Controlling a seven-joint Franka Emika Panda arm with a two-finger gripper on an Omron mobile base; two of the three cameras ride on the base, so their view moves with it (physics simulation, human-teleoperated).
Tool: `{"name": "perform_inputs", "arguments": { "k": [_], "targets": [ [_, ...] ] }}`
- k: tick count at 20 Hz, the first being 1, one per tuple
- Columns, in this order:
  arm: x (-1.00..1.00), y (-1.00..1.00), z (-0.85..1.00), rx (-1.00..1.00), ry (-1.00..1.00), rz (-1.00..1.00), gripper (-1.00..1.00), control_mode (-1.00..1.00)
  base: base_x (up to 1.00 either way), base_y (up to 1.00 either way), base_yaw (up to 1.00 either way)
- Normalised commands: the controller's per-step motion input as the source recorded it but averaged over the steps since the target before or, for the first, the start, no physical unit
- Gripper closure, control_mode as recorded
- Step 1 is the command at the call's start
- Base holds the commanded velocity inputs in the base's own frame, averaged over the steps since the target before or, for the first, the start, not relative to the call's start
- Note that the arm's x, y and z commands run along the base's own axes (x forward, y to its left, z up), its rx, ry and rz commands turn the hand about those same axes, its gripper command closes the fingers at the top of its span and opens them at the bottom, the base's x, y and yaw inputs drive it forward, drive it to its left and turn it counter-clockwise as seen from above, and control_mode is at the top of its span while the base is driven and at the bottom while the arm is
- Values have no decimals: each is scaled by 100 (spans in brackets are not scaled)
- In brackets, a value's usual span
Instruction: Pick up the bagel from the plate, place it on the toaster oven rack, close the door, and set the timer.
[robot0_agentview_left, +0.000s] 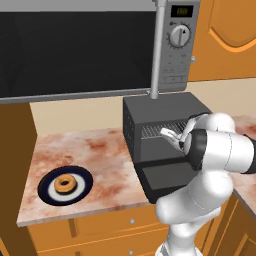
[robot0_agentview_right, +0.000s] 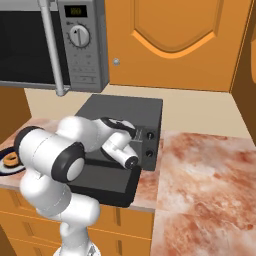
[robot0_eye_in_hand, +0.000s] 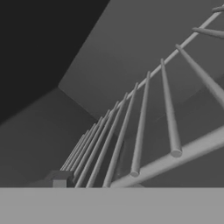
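Left base view is showing a pink-and-rust marbled bench (robot0_agentview_left: 100, 150) running along a cream back wall, with orange wooden drawer fronts (robot0_agentview_left: 105, 225) sitting beneath it. On the left part of the bench, the plate (robot0_agentview_left: 47, 192) is lying flat, and the bagel (robot0_agentview_left: 65, 184) is resting in its white centre, well apart from the arm. To the right, the toaster oven (robot0_agentview_left: 160, 107) is standing on the bench with its door (robot0_agentview_left: 167, 177) dropped open and lying level toward the front edge. The rack (robot0_agentview_left: 152, 131) is showing as a silver grid inside the opening. Above, a large silver-and-black microwave (robot0_agentview_left: 100, 45) is hanging over the bench, its dial and display facing out, and an orange cabinet door (robot0_agentview_right: 175, 40) is filling the wall to its right. The gripper (robot0_agentview_left: 169, 134) is reaching into the oven mouth just over the rack; whether its fingers are spread or closed cannot be told. Hand view is looking along the rack wires against the grey inner walls of the oven.
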Motion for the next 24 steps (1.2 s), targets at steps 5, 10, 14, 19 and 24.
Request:
{"name": "perform_inputs", "arguments": {
  "k": [5,10,14,19,24],
  "targets": [
    [-22,0,-6,0,0,0,100,-100,0,0,0],
    [-51,-2,-20,0,2,0,100,-100,0,0,0],
    [-61,-7,-26,-1,9,0,100,-100,0,0,0],
    [-65,-10,-31,-2,13,0,100,-100,0,0,0],
    [-73,-14,-35,-2,12,0,100,-100,0,0,0]
  ]
}}
